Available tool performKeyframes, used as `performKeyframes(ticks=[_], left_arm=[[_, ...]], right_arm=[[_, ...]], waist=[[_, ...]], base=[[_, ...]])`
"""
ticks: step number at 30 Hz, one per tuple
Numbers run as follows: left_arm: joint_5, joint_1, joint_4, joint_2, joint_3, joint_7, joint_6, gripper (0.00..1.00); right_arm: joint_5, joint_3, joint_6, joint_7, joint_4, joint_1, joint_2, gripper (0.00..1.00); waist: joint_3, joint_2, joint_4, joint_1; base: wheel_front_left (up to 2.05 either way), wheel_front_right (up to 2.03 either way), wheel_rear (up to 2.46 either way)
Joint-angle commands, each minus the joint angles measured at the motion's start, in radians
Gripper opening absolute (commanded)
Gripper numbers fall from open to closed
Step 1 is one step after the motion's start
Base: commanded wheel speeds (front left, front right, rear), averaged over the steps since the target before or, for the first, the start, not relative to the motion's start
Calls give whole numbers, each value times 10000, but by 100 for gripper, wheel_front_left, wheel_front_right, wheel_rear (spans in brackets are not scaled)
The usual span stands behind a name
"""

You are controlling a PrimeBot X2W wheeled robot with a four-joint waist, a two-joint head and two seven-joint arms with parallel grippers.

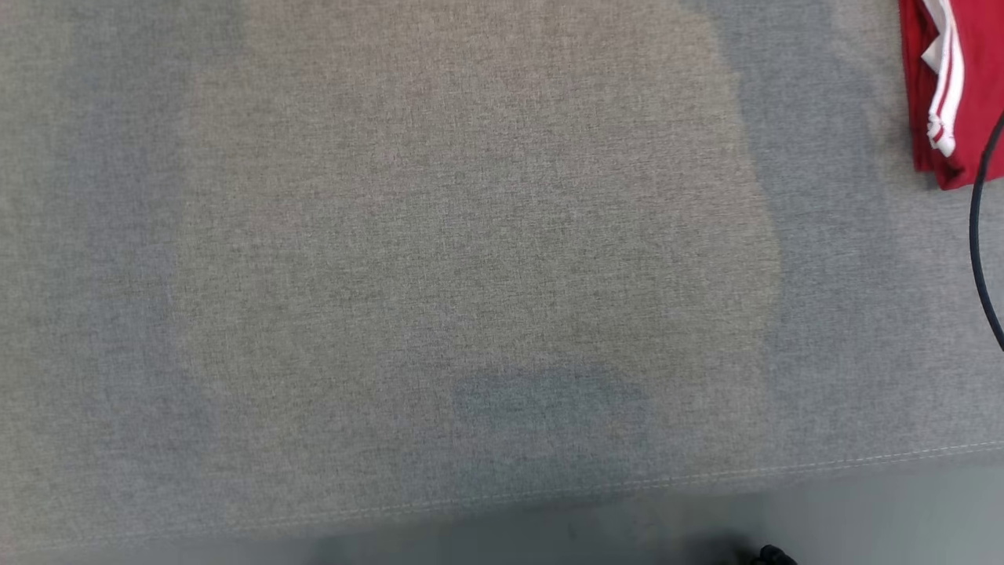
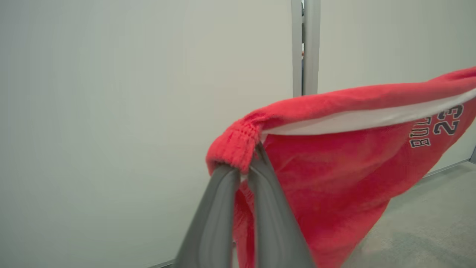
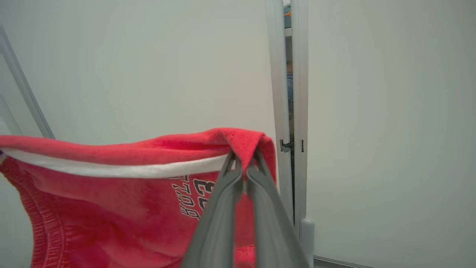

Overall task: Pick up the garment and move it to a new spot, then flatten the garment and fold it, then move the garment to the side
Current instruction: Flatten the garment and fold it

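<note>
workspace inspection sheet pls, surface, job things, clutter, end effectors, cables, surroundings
surface: grey fabric surface, flat
job's things: red garment hanging in the air, stretched between both end effectors
clutter: red cloth with white stripes at the surface's far right
end effectors: left end effector shut on the garment's ribbed edge; right end effector shut on another edge
cables: black cable by the striped cloth
surroundings: pale wall, grey floor

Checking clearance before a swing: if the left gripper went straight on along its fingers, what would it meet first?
Past the garment it grips, the left gripper faces the pale wall; nothing else seems between, though depth is unclear.
</note>
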Motion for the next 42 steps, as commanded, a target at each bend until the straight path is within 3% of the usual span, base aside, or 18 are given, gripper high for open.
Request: performKeyframes(ticks=[1,6,10,21,31,36,42], left_arm=[[-4,245,95,-55,55,-81,-31,0],[-100,806,131,-214,160,-157,-119,0],[-78,1588,-674,0,771,-157,-143,0],[-422,6918,-3525,470,2619,-163,-155,0],[-220,11157,-4917,113,3676,-164,-96,0],[161,12450,-5126,-63,4067,-163,-47,0],[681,14107,-5242,-677,4516,-163,-40,0]], right_arm=[[-104,-131,-16,-33,-106,171,18,0],[-681,-411,-14,-34,-861,915,116,0],[-580,-465,-14,-35,-1842,1876,-79,0],[1062,519,-13,-36,-4526,5919,-1614,0],[1943,1371,-11,-36,-6128,9490,-2512,0],[2042,1472,-13,-36,-6487,10608,-2675,0],[2198,1530,-13,-36,-6980,12108,-2931,0]], waist=[[201,0,97,-2],[401,0,156,-2],[227,0,179,-2],[-1438,0,69,-2],[-3103,0,-52,-2],[-3581,0,-120,-2],[-4269,0,-148,-2]], base=[[0,0,0],[0,0,0],[0,0,0],[0,0,0],[0,0,0],[0,0,0],[0,0,0]])
